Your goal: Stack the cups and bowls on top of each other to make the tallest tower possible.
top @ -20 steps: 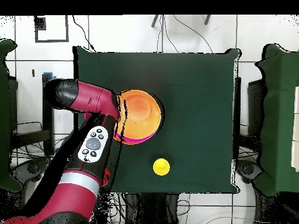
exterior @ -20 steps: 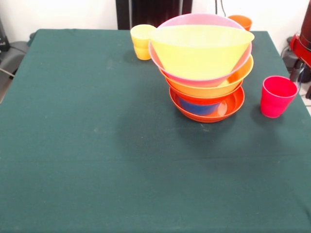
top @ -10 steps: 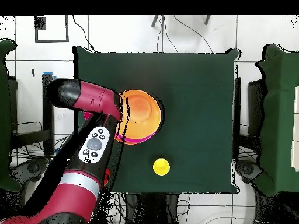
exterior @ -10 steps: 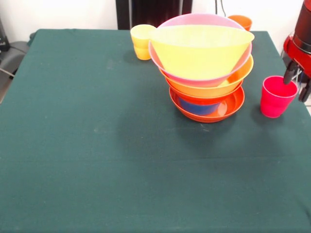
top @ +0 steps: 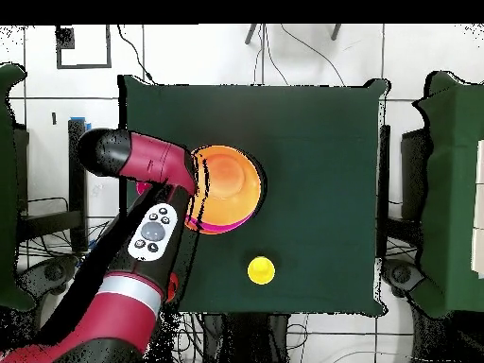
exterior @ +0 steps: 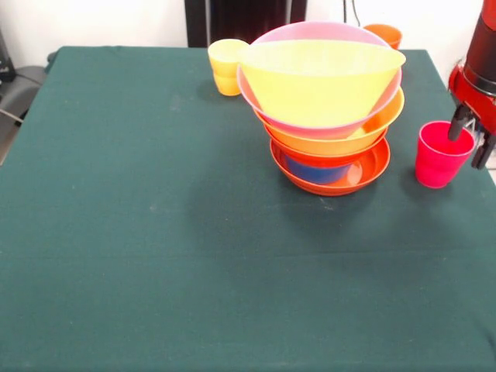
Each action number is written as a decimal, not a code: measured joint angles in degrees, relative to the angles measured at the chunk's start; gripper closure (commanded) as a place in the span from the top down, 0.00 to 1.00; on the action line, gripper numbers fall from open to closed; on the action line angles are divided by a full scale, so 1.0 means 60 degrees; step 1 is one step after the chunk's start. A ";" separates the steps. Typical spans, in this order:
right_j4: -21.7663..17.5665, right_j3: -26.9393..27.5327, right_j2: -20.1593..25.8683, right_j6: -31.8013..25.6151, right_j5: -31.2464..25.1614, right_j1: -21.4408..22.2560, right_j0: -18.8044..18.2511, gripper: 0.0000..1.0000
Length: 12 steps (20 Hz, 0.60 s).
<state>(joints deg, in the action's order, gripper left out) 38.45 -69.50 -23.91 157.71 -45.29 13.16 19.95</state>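
Note:
The tower (exterior: 325, 108) stands right of centre: a shallow red-orange bowl (exterior: 364, 172) lowest, a blue bowl (exterior: 314, 170) inside it, then orange, pink and a tilted yellow bowl (exterior: 318, 77) on top. It also shows in the overhead view (top: 227, 187). The red-pink cup (exterior: 439, 159) stands upright to the tower's right. My gripper (exterior: 470, 138) is open at the cup's right rim, one finger over the cup's mouth and the other outside its wall. The yellow cup (exterior: 226, 67) (top: 262, 270) stands behind the tower's left. The orange cup (exterior: 384, 32) peeks out behind the tower.
The green table (exterior: 155, 232) ends just right of the red-pink cup. In the overhead view the red and black arm (top: 142, 236) covers the table's left side and hides the gripper and the red-pink cup.
My gripper has come in from the right edge and down to the red-pink cup's rim. The cups and the tower have not moved.

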 measured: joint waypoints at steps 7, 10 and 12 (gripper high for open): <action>0.0149 0.0164 0.0016 0.0017 0.0001 -0.0387 0.0139 1.00; 0.0272 0.0169 0.0019 0.0059 0.0000 -0.0554 0.0263 1.00; 0.0376 0.0170 0.0038 0.0102 0.0002 -0.0721 0.0401 1.00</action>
<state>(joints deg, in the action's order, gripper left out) 40.70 -68.48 -23.68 158.32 -45.28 8.83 22.36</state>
